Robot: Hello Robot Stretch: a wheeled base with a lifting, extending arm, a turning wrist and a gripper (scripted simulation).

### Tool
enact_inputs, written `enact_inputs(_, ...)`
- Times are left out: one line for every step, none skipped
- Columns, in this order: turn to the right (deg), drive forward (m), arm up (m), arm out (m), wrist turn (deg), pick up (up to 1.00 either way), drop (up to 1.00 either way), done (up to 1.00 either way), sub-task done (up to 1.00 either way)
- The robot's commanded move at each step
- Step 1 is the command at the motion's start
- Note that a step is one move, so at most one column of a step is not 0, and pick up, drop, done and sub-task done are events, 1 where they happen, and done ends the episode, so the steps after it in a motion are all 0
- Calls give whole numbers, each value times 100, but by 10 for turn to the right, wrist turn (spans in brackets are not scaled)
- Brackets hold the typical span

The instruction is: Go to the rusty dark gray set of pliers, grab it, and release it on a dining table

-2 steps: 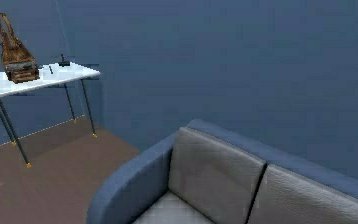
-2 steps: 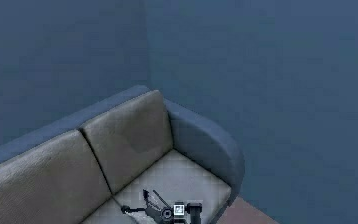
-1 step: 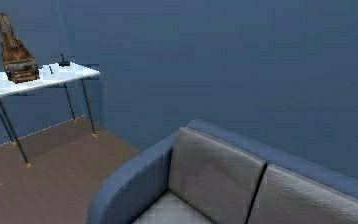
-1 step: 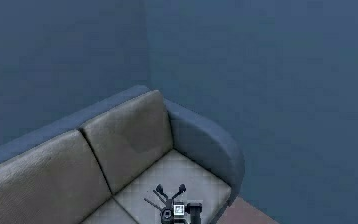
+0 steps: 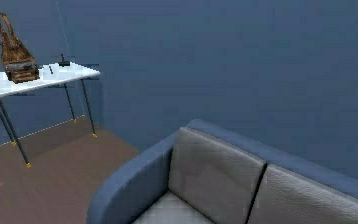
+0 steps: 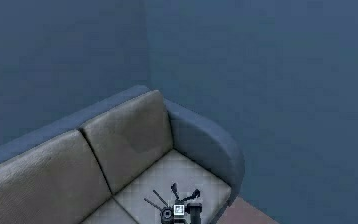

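The gripper (image 6: 163, 198) shows at the bottom of the arm side view, its dark body and thin fingers (image 6: 152, 201) over the grey seat cushion of a sofa (image 6: 137, 135). I cannot tell whether it holds anything. In the forward view a white table (image 5: 47, 76) on thin legs stands at the upper left. A tall brown wooden object (image 5: 17, 50) rests on the table, with a small dark thing (image 5: 62, 62) beside it.
A blue-framed sofa (image 5: 217, 175) with grey cushions takes up the forward view's lower right. Dark blue walls close in behind it and behind the table. Brown floor (image 5: 47, 180) lies between table and sofa. A strip of floor shows past the sofa arm (image 6: 212, 140).
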Motion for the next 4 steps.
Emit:
enact_inputs(0, 0, -30, 0, 0, 0, 0, 0, 0)
enact_inputs(0, 0, 0, 0, 0, 100, 0, 0, 0)
enact_inputs(0, 0, 10, 0, 0, 0, 0, 0, 0)
enact_inputs(0, 0, 50, 0, 0, 0, 0, 0, 0)
